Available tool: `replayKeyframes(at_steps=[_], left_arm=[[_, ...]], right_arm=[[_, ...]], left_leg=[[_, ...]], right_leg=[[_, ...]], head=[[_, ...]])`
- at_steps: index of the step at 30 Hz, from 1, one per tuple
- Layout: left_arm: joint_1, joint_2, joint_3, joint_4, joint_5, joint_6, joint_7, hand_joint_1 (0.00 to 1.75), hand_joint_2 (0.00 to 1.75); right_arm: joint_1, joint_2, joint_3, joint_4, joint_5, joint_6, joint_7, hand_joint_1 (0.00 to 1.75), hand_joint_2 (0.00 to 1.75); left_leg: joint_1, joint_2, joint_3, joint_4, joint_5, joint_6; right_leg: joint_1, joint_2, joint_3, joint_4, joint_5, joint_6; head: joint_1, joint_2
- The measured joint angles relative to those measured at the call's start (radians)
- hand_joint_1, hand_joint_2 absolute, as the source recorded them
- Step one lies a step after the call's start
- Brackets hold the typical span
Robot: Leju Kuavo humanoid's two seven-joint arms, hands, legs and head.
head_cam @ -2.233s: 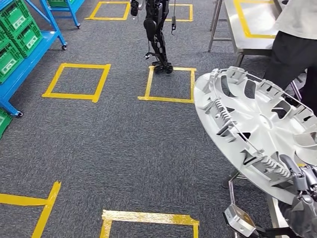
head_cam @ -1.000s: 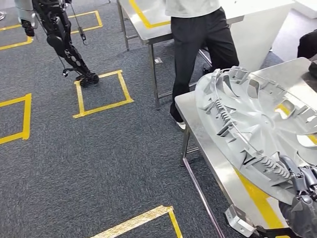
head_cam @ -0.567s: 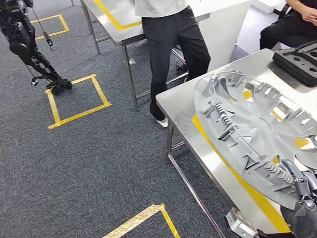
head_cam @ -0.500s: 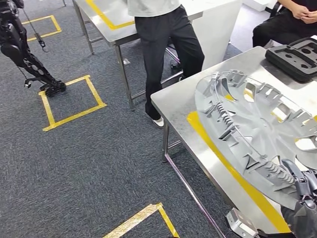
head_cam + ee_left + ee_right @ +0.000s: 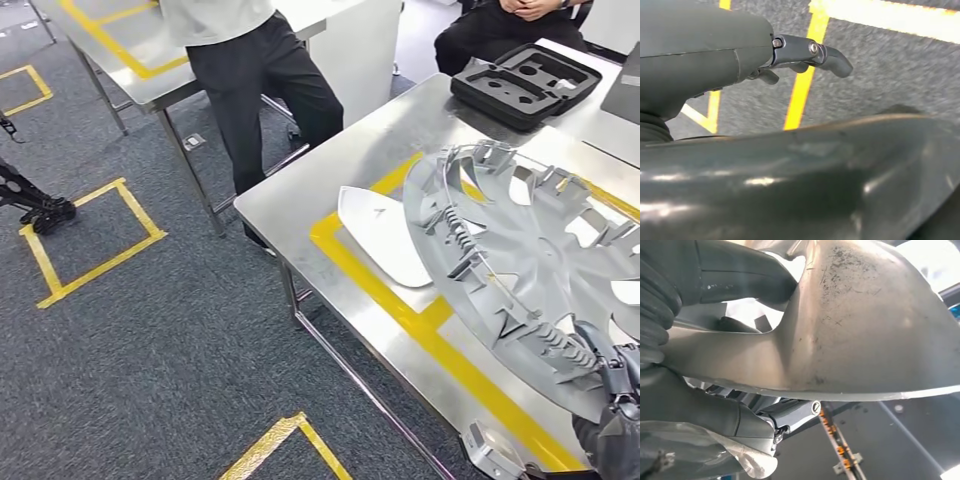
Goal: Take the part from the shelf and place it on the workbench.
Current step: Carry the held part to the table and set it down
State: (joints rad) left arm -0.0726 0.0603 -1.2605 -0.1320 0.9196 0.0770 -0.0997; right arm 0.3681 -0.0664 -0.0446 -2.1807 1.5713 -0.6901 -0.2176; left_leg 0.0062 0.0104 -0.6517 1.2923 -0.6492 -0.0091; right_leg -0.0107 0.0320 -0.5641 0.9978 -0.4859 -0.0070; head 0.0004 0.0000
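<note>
Part: a large round silver-grey wheel cover, ribbed inner face up, with spoke openings and spring clips. It is held tilted above the workbench, a steel table marked with yellow tape; its rim is gripped at the near edge.

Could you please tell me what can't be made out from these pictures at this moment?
- Right hand, head view: mostly cut off by the picture's edge.
- Hubcap, head view: its far side runs off the edge.
- White part: partly hidden behind the hubcap.
- Left hand, left wrist view: fingers half hidden by its cover.
</note>
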Motion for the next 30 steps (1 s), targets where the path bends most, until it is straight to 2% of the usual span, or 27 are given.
replayKeyframes(at_steps=[1,2,4,5,6,7,8,9,10,11,12,13,14,15,16,17,18,19,20,21,22,24,25,26,28,29,30], left_arm=[[0.002,0.0,-0.001,0.0,0.001,-0.003,0.009,0.0,0.0],[0.003,0.0,-0.002,0.0,0.002,-0.005,0.015,0.0,0.0],[0.003,0.003,-0.003,0.0,0.003,-0.009,0.026,0.0,0.0],[0.003,0.005,-0.003,0.0,0.004,-0.01,0.032,0.0,0.0],[0.003,0.006,-0.003,0.0,0.004,-0.011,0.037,0.0,0.0],[0.003,0.007,-0.003,0.0,0.004,-0.011,0.04,0.0,0.0],[0.002,0.007,-0.003,0.0,0.004,-0.011,0.041,0.0,0.0],[0.0,0.007,-0.003,0.0,0.005,-0.011,0.042,0.0,0.0],[0.0,0.006,-0.003,0.0,0.005,-0.011,0.043,0.0,0.0],[-0.001,0.006,-0.003,0.0,0.005,-0.011,0.043,0.0,0.0],[-0.001,0.006,-0.003,0.0,0.005,-0.011,0.043,0.0,0.0],[0.0,0.006,-0.003,0.0,0.005,-0.012,0.043,0.0,0.0],[0.002,0.007,-0.003,0.0,0.005,-0.012,0.043,0.0,0.0],[0.003,0.006,-0.003,0.0,0.005,-0.013,0.043,0.0,0.0],[0.004,0.006,-0.004,0.0,0.005,-0.013,0.043,0.0,0.0],[0.003,0.006,-0.004,0.0,0.005,-0.013,0.043,0.0,0.0],[0.003,0.005,-0.004,0.0,0.005,-0.012,0.043,0.0,0.0],[0.002,0.005,-0.004,0.0,0.005,-0.012,0.043,0.0,0.0],[0.002,0.005,-0.004,0.0,0.005,-0.011,0.043,0.0,0.0],[0.001,0.005,-0.004,0.0,0.005,-0.01,0.043,0.0,0.0],[0.001,0.006,-0.004,0.0,0.005,-0.01,0.043,0.0,0.0],[-0.001,0.006,-0.004,0.0,0.005,-0.01,0.043,0.0,0.0],[-0.002,0.006,-0.004,0.0,0.005,-0.009,0.043,0.0,0.0],[-0.003,0.006,-0.004,0.0,0.005,-0.009,0.043,0.0,0.0],[-0.001,0.006,-0.004,0.0,0.005,-0.009,0.043,0.0,0.0],[0.001,0.005,-0.004,0.0,0.005,-0.009,0.043,0.0,0.0],[0.003,0.005,-0.004,0.0,0.005,-0.009,0.043,0.0,0.0]], right_arm=[[0.0,0.0,0.0,0.0,0.0,0.0,0.0,1.75,1.75],[0.0,0.0,0.0,0.0,0.0,0.0,0.001,1.75,1.75],[-0.002,0.0,0.0,0.0,0.0,0.0,0.001,1.75,1.75],[-0.004,0.0,0.0,0.0,0.0,0.0,0.002,1.75,1.75],[-0.006,0.0,0.0,0.0,0.0,0.0,0.002,1.75,1.75],[-0.007,0.0,0.0,0.001,0.0,0.0,0.004,1.75,1.75],[-0.008,0.0,0.0,0.001,0.0,0.0,0.004,1.75,1.75],[-0.008,0.0,0.0,0.001,0.0,0.0,0.005,1.75,1.75],[-0.008,0.0,0.001,0.001,0.0,0.0,0.006,1.75,1.75],[-0.01,0.0,0.001,0.001,0.0,0.0,0.006,1.75,1.75],[-0.012,0.0,0.002,0.001,0.0,0.0,0.007,1.75,1.75],[-0.014,0.0,0.003,0.001,0.0,0.0,0.007,1.75,1.75],[-0.016,0.0,0.004,0.001,0.0,0.0,0.007,1.75,1.75],[-0.016,0.0,0.005,0.002,0.0,0.0,0.008,1.75,1.75],[-0.016,0.0,0.005,0.004,0.0,0.0,0.009,1.75,1.75],[-0.016,0.0,0.005,0.005,0.0,0.0,0.011,1.75,1.75],[-0.017,0.0,0.005,0.006,0.0,0.0,0.012,1.75,1.75],[-0.018,0.0,0.006,0.006,0.0,0.0,0.014,1.75,1.75],[-0.02,0.0,0.006,0.007,0.0,0.0,0.014,1.75,1.75],[-0.021,0.0,0.006,0.007,0.0,0.0,0.014,1.75,1.75],[-0.022,0.0,0.006,0.007,0.0,0.0,0.014,1.75,1.75],[-0.02,0.0,0.006,0.008,0.0,0.0,0.014,1.75,1.75],[-0.02,0.0,0.006,0.009,0.0,0.0,0.014,1.75,1.75],[-0.02,0.0,0.006,0.009,0.0,0.0,0.015,1.75,1.75],[-0.023,0.0,0.006,0.009,0.0,0.0,0.015,1.75,1.75],[-0.023,0.0,0.006,0.009,0.0,0.0,0.014,1.75,1.75],[-0.023,0.0,0.006,0.01,0.0,0.0,0.014,1.75,1.75]], left_leg=[[-0.001,-0.002,-0.004,-0.002,0.017,0.005],[-0.002,-0.009,0.011,-0.044,0.053,0.011],[-0.004,-0.05,0.067,-0.186,0.13,0.026],[-0.005,-0.071,0.09,-0.243,0.15,0.03],[-0.005,-0.085,0.104,-0.277,0.158,0.033],[-0.006,-0.087,0.107,-0.287,0.155,0.033],[-0.007,-0.078,0.109,-0.292,0.156,0.034],[-0.005,-0.067,0.11,-0.298,0.16,0.036],[-0.003,-0.055,0.112,-0.306,0.164,0.038],[-0.001,-0.042,0.114,-0.313,0.168,0.041],[-0.001,-0.027,0.115,-0.317,0.17,0.043],[-0.002,-0.013,0.115,-0.318,0.17,0.045],[-0.003,0.001,0.114,-0.318,0.169,0.046],[-0.003,0.016,0.115,-0.317,0.168,0.046],[-0.003,0.029,0.115,-0.317,0.167,0.046],[-0.003,0.041,0.116,-0.316,0.165,0.044],[-0.002,0.052,0.118,-0.315,0.163,0.041],[-0.004,0.063,0.12,-0.313,0.16,0.036],[-0.006,0.071,0.121,-0.309,0.156,0.031],[-0.009,0.08,0.123,-0.306,0.153,0.026],[-0.012,0.088,0.124,-0.305,0.152,0.021],[-0.011,0.102,0.127,-0.303,0.149,0.013],[-0.009,0.094,0.126,-0.295,0.14,0.008],[-0.006,0.074,0.117,-0.267,0.119,0.003],[-0.002,0.021,0.068,-0.148,0.052,-0.003],[-0.002,0.006,0.035,-0.075,0.021,-0.004],[-0.001,0.001,0.009,-0.021,0.005,-0.004]], right_leg=[[0.002,0.015,0.001,0.0,0.0,0.0],[0.003,0.029,0.003,0.0,0.0,0.0],[0.004,0.055,0.004,0.001,0.0,0.001],[0.004,0.067,0.002,0.003,0.001,0.003],[0.002,0.078,-0.002,0.004,0.002,0.008],[0.0,0.089,-0.007,0.004,0.004,0.014],[-0.002,0.1,-0.014,0.002,0.007,0.021],[-0.003,0.102,-0.019,0.003,0.006,0.027],[-0.001,0.087,-0.028,0.014,-0.004,0.032],[0.001,0.061,-0.045,0.043,-0.023,0.037],[0.001,0.027,-0.068,0.095,-0.054,0.04],[0.001,-0.002,-0.1,0.162,-0.088,0.044],[0.0,-0.017,-0.131,0.229,-0.116,0.048],[-0.002,-0.024,-0.151,0.275,-0.129,0.051],[-0.004,-0.028,-0.152,0.282,-0.122,0.055],[-0.006,-0.034,-0.132,0.248,-0.097,0.057],[-0.008,-0.048,-0.093,0.177,-0.062,0.059],[-0.006,-0.072,-0.052,0.102,-0.036,0.058],[-0.005,-0.088,-0.017,0.042,-0.018,0.053],[-0.003,-0.099,0.004,0.006,-0.01,0.048],[0.0,-0.1,0.008,-0.002,-0.013,0.041],[-0.001,-0.077,0.007,-0.002,-0.008,0.028],[-0.003,-0.067,0.006,-0.003,-0.005,0.022],[-0.005,-0.057,0.006,-0.005,-0.003,0.015],[-0.006,-0.035,0.005,-0.006,0.0,0.006],[-0.005,-0.023,0.004,-0.005,0.001,0.003],[-0.004,-0.009,0.003,-0.005,0.002,0.002]], head=[[0.0,0.0],[0.0,0.0],[0.0,0.0],[0.0,0.0],[0.001,0.0],[0.0,0.0],[0.0,0.0],[0.0,0.0],[0.002,0.0],[0.005,0.0],[0.007,0.0],[0.009,0.0],[0.01,0.0],[0.01,0.0],[0.01,0.0],[0.01,0.0],[0.01,0.0],[0.011,0.0],[0.01,0.0],[0.009,0.0],[0.009,0.0],[0.008,0.0],[0.006,0.0],[0.004,0.0],[-0.003,0.0],[-0.005,0.0],[-0.005,0.0]])
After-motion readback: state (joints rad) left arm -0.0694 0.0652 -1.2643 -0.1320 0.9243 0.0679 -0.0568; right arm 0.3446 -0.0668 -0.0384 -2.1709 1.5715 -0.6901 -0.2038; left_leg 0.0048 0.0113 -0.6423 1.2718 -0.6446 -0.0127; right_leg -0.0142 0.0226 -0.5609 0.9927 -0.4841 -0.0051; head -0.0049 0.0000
